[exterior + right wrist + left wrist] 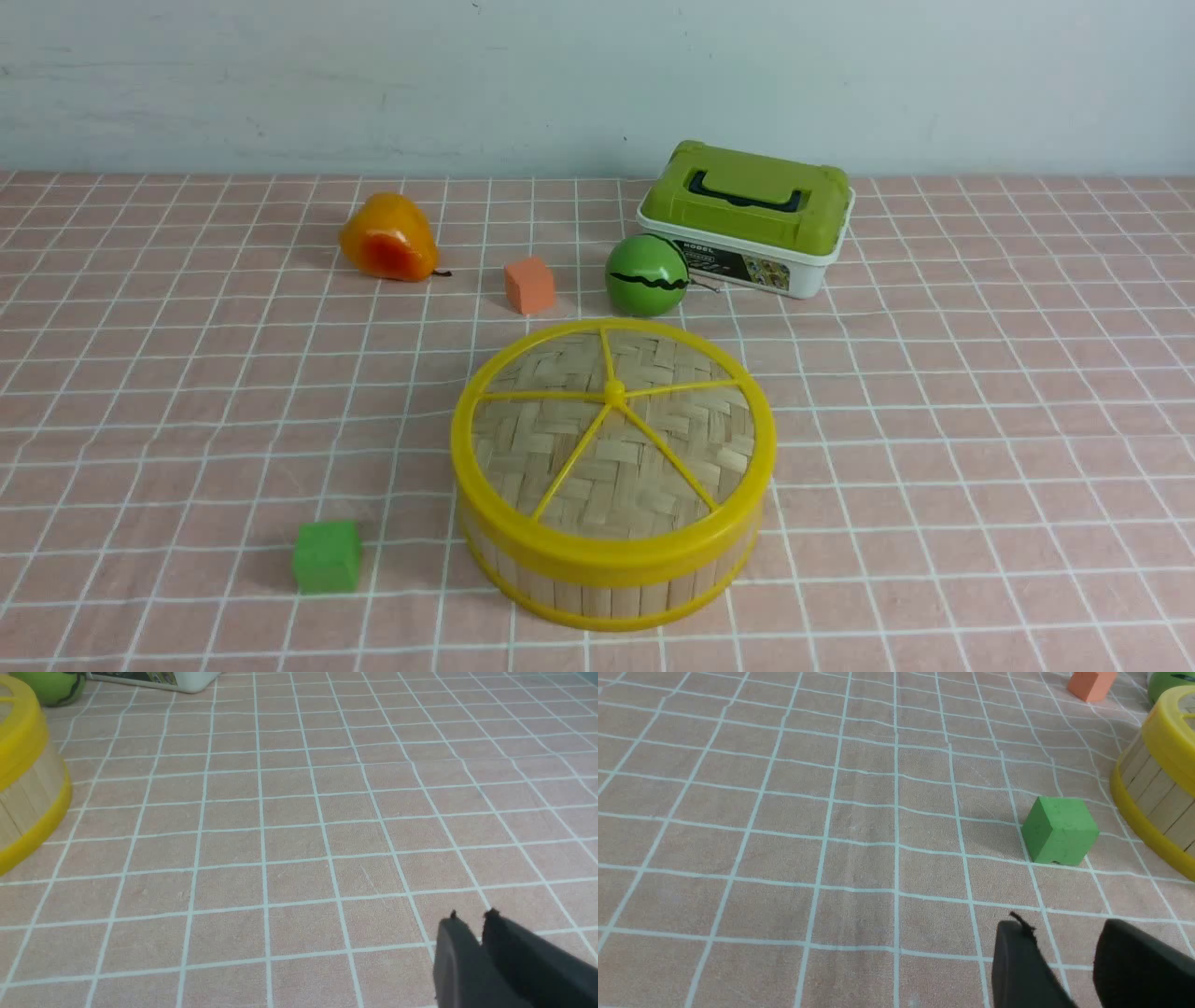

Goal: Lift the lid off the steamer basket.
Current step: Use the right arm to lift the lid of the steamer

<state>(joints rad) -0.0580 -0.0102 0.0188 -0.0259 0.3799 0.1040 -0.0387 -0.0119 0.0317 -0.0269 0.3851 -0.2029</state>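
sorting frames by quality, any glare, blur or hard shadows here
Front view: even light, no harsh glare, soft shadow beside the green cube. Left wrist view: cube sharp, left gripper slightly blurred. Right wrist view: right gripper likewise soft, cloth sharp.

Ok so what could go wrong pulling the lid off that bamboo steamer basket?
The round woven bamboo lid with the yellow rim caps the slatted bamboo steamer basket, and neither hand holds the basket, so it may lift or slide too. The green cube lies near the basket, ahead of the left hand, and could get knocked. The green striped ball just behind might roll if the basket is shoved.
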